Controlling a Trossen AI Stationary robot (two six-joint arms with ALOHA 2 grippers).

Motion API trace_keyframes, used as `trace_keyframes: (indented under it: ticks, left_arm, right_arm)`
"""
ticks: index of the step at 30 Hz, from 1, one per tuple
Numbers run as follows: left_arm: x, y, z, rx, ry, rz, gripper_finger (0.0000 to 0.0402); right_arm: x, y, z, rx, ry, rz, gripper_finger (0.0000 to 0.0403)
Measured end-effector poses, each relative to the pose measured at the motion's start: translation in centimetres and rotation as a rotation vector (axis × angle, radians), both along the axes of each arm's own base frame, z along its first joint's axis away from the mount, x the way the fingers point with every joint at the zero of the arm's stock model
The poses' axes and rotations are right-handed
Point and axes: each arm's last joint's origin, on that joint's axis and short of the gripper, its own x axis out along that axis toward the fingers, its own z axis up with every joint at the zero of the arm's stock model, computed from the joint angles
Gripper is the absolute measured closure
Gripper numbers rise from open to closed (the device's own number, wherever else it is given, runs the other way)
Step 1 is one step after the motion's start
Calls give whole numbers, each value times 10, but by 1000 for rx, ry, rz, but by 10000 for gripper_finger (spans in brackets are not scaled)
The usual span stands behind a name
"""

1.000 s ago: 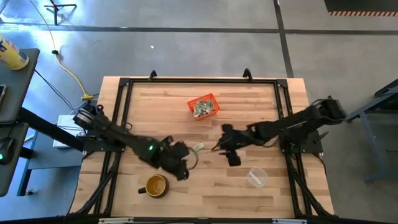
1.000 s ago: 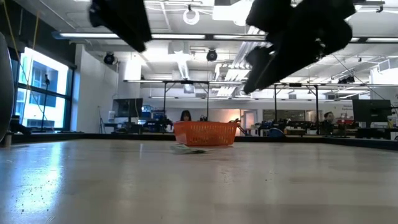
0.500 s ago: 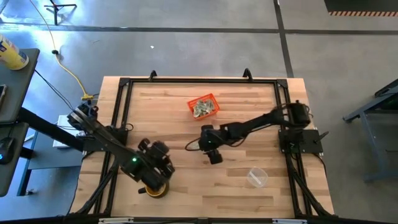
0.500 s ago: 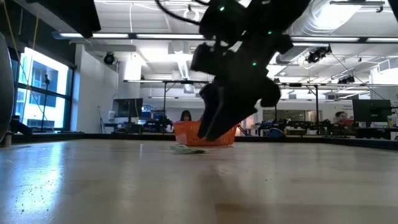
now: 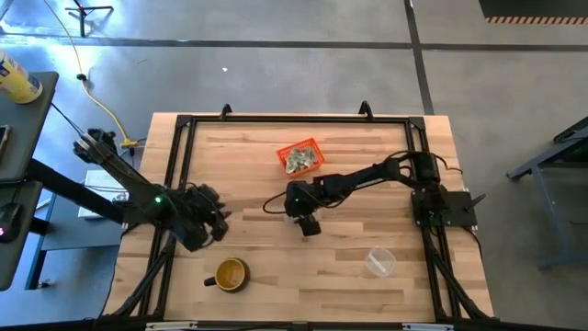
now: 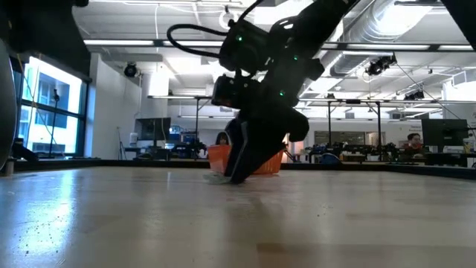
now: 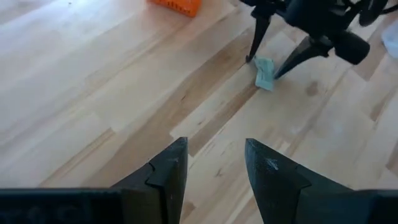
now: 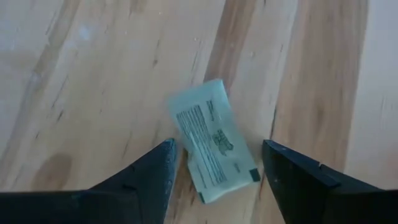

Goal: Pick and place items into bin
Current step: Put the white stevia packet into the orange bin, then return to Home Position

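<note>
While the left arm has pulled back toward its own edge of the counter (image 5: pixel 367 285) over the last second, the right arm has swung in across the middle and dropped low, so the work has passed to the right side. The right gripper (image 8: pixel 214 167) now stands over a single pale green-and-white packet (image 8: pixel 213 140) that lies flat on the wood, its fingers spread wide with one on each side of the packet and neither visibly touching it. From the left wrist view the same packet (image 7: pixel 264 73) shows between the two dark fingertips of the right gripper (image 7: pixel 263 62), which reach down almost to the counter. In the high view the right gripper (image 5: pixel 303 213) sits a little way toward the front of the counter from the orange bin (image 5: pixel 300 155), which already holds a heap of pale scraps; the bin (image 6: pixel 264 158) shows just behind the arm in the low view. The left gripper (image 7: pixel 214 165) hangs open and empty near the counter's left edge, near the yellow-brown mug (image 5: pixel 230 273). My reading is that the approach is done and the grasp is next: the fingers need to close on the thin, flat packet, which may slide or slip out of the pinch.
</note>
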Motion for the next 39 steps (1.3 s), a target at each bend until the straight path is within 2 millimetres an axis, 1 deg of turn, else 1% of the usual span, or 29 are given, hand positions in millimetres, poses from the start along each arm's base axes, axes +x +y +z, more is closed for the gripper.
trace_keyframes:
  ticks: [4, 7, 10, 13, 16, 18, 21, 23, 25, 27, 30, 33, 34, 36, 39]
  left_arm:
    - [-16, 13, -5, -2, -21, -21, 215]
    - [-24, 20, -8, 15, -33, -24, 219]
    - [-28, 24, -9, 23, -39, -25, 219]
    - [-32, 27, -9, 29, -42, -23, 220]
    - [-34, 28, -10, 34, -36, -23, 220]
    - [-34, 28, -10, 36, -34, -22, 220]
    - [-33, 28, -10, 35, -40, -21, 220]
    - [-33, 28, -10, 36, -49, -17, 220]
    - [-31, 27, -9, 35, -77, -8, 220]
    - [-30, 26, -8, 31, -98, -3, 220]
    - [-26, 24, -6, 30, -142, 1, 220]
    - [-22, 21, -5, 30, -183, 0, 220]
    - [-20, 20, -4, 22, -196, 0, 220]
    - [-16, 16, -4, 13, -218, -8, 220]
    - [-9, 11, -4, 7, -242, -23, 219]
  right_arm:
    - [-1, -2, -6, 10, 31, -26, 184]
    - [-1, -2, -6, -7, 32, -68, 210]
    - [0, -2, -5, -8, 49, -106, 257]
    - [0, -4, -3, -7, 71, -144, 317]
    - [-1, -5, 8, 7, 73, -206, 379]
    - [-4, -7, 21, 6, 63, -258, 394]
    - [-9, -14, 60, -27, -39, -343, 383]
    - [-16, -25, 83, -73, -92, -402, 385]
    - [-24, -42, 101, -115, -135, -462, 395]
    - [-31, -67, 112, -158, -158, -537, 396]
    - [-41, -105, 111, -160, -126, -603, 379]
    - [-48, -134, 94, -144, -39, -643, 352]
    - [-49, -140, 88, -121, -21, -641, 341]
    - [-50, -147, 82, -71, -5, -631, 316]
    - [-49, -146, 81, -58, -8, -619, 273]
